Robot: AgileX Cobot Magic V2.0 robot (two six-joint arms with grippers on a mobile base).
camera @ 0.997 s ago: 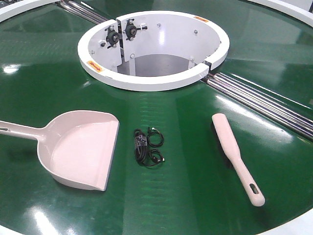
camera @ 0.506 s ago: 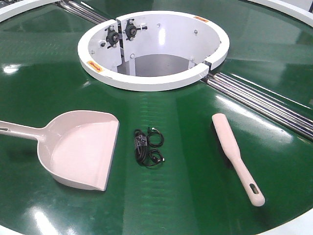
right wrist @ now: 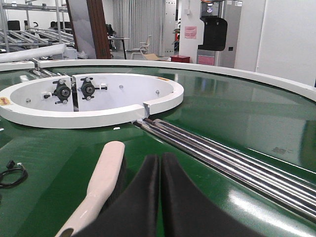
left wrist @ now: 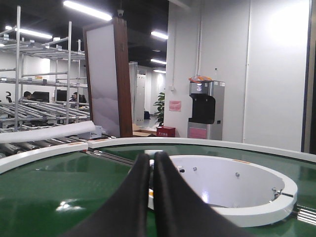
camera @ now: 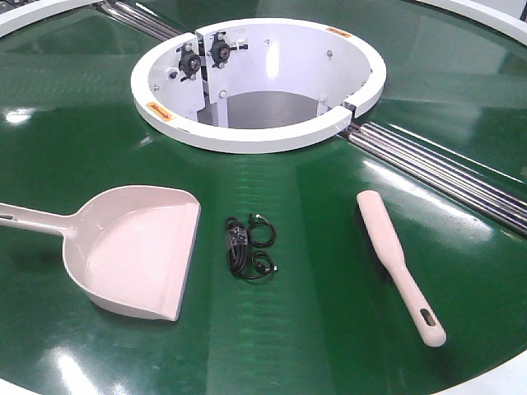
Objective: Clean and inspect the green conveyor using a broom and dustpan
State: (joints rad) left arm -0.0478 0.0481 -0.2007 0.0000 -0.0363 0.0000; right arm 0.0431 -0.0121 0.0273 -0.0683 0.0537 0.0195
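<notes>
The green conveyor (camera: 288,197) fills the front view. On it at the left lies the pale pink dustpan (camera: 136,247), mouth to the right, handle running off the left edge. The broom (camera: 395,259) lies at the right, handle end nearest me; it also shows in the right wrist view as the broom (right wrist: 101,185), just left of my right gripper (right wrist: 159,160), which is shut on nothing. My left gripper (left wrist: 151,160) is shut and empty, above the belt, facing the white inner ring. Neither gripper shows in the front view.
A black coiled cable (camera: 249,245) lies between dustpan and broom. The white inner ring wall (camera: 255,136) surrounds a central hole. Silver rollers (camera: 445,173) cross the belt at the right, and more rollers (camera: 136,18) at the top left. The white outer rim (camera: 502,383) runs at the bottom right.
</notes>
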